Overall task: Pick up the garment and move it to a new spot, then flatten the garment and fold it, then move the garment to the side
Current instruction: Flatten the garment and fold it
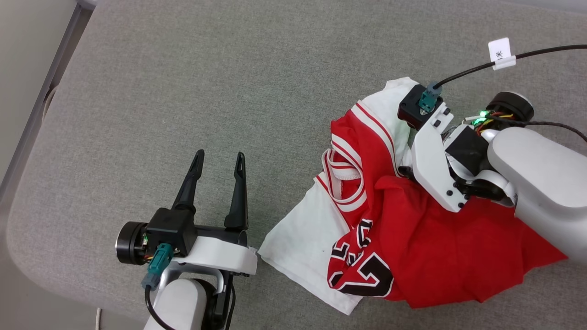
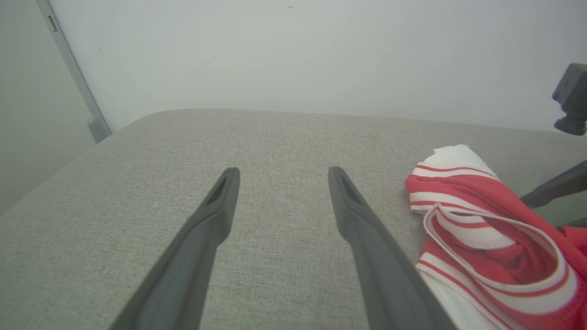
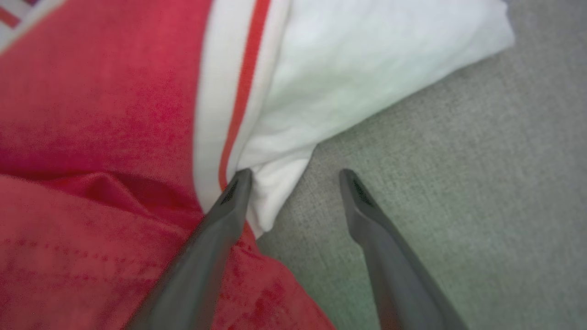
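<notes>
At the left, the left gripper (image 1: 219, 160) hangs over the bare grey surface (image 1: 229, 68) with its 2 fingers spread wide and nothing between them. The garment (image 1: 412, 238) lies to its right, near but apart, and its closest part is a white sleeve corner beside the gripper's base. The garment is a crumpled heap on the right half of the surface, with the striped collar (image 1: 344, 176) turned left, the black numbers toward the near edge and the red body trailing right under the right forearm (it is too bunched to read a clean long axis, though it seems to run from near-left to far-right). The right gripper (image 3: 296, 178) is plainly the nearer. In its wrist view its 2 fingers stand apart, clamped on nothing. 1 tip touches a white sleeve (image 3: 367, 68) where its fold meets the red, and the other sits over bare surface just off the cloth. Closing here would likely pinch that sleeve edge for the first lift.
</notes>
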